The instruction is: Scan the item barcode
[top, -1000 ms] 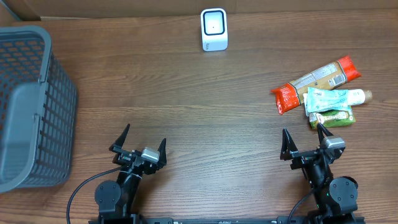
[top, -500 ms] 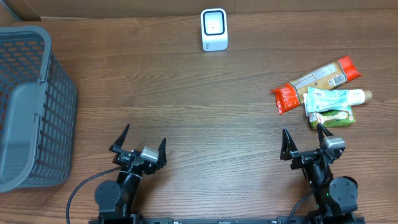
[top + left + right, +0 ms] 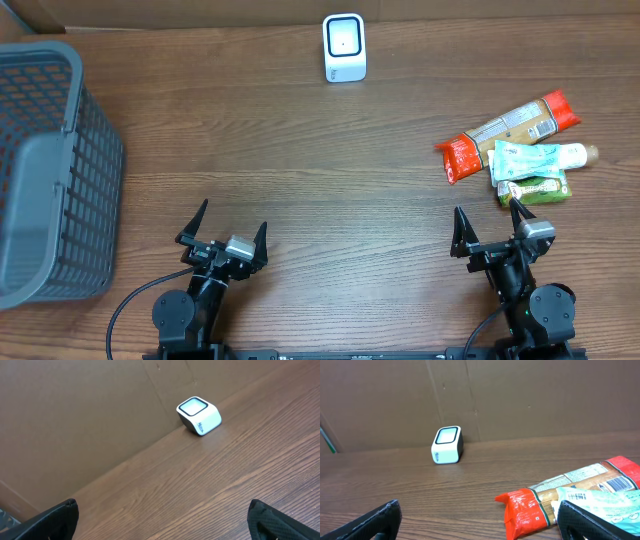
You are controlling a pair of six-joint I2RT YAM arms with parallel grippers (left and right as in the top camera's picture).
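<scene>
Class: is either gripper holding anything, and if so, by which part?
Nothing is held. The left gripper and right gripper both stand open and empty; the packets lie apart from both.

In the overhead view the scanner is sitting at top centre of the table, just before the cardboard wall. The basket is occupying the left edge. At the right, three items are lying bunched together: the long packet is stretching diagonally uppermost, the tube is lying against it, and the small bar is lying lowest. The left gripper and right gripper are hanging at lower left and lower right.
</scene>
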